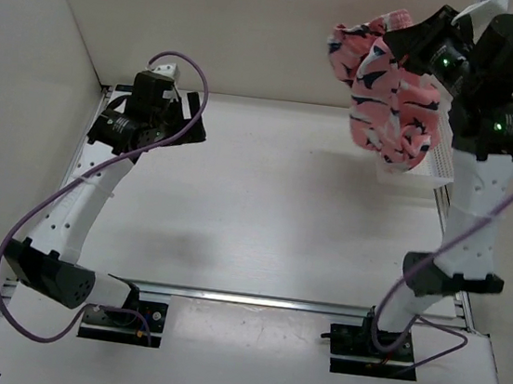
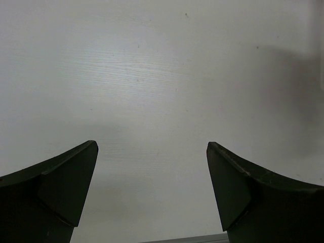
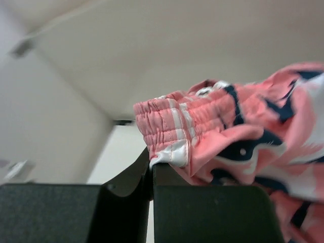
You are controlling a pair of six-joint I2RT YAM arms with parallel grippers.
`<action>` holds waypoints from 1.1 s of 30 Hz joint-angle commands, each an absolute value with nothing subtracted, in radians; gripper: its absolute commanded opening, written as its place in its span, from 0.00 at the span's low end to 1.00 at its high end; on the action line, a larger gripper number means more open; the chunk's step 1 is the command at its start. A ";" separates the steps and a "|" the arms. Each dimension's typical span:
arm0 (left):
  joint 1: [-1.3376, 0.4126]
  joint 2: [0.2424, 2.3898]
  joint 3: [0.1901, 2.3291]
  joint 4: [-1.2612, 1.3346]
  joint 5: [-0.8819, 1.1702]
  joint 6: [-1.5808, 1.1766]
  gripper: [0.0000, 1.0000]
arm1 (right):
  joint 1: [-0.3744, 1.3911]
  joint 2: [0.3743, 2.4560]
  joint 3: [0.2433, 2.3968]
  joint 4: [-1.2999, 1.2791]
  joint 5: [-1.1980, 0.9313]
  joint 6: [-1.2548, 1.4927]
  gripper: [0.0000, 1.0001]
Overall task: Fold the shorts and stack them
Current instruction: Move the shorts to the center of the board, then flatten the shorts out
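Note:
The coral-pink shorts point(image 1: 389, 101) with navy-and-white shapes hang bunched in the air at the back right, held up by my right gripper point(image 1: 402, 37). In the right wrist view the jaws are shut on the elastic waistband of the shorts point(image 3: 177, 126) at my right gripper point(image 3: 151, 161), with the rest of the fabric trailing to the right. My left gripper point(image 1: 191, 118) is open and empty at the back left, apart from the shorts. In the left wrist view its fingers point(image 2: 66, 187) stand wide apart over bare white table at my left gripper point(image 2: 152, 172).
A white mesh basket point(image 1: 429, 157) stands at the back right edge, partly hidden behind the hanging shorts and the right arm. White walls close the left and back sides. The white table point(image 1: 274, 204) lies between the arms.

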State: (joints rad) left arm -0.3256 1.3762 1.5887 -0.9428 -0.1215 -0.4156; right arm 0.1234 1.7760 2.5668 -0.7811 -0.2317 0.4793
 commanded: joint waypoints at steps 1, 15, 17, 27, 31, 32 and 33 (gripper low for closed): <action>-0.292 1.299 1.663 -0.963 -0.118 -0.430 1.00 | 0.185 1.660 2.447 -0.721 -0.371 0.436 0.00; -0.205 1.270 1.611 -0.992 0.067 -0.430 1.00 | 0.327 1.119 1.112 -0.571 -0.037 0.423 0.81; -0.244 1.281 1.550 -0.965 0.096 -0.430 0.96 | 0.315 1.086 1.060 -0.580 0.015 0.454 0.77; -0.469 1.515 1.347 -0.862 0.164 -0.504 0.82 | 0.385 1.158 1.158 -0.634 0.000 0.439 0.42; -0.459 1.618 1.313 -0.830 0.193 -0.523 0.92 | 0.488 1.306 1.235 -0.620 -0.023 0.430 0.66; -0.459 1.638 1.301 -0.821 0.202 -0.523 0.92 | 0.488 1.342 1.252 -0.620 -0.046 0.430 0.72; -0.459 1.657 1.301 -0.821 0.213 -0.523 0.92 | 0.500 1.379 1.270 -0.606 -0.060 0.419 0.82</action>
State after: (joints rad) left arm -0.4671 1.6501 1.3003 -0.8719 0.1692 -0.5026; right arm 0.4744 1.3029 1.2091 -0.6426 -0.0059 0.4500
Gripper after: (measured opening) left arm 0.922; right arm 0.784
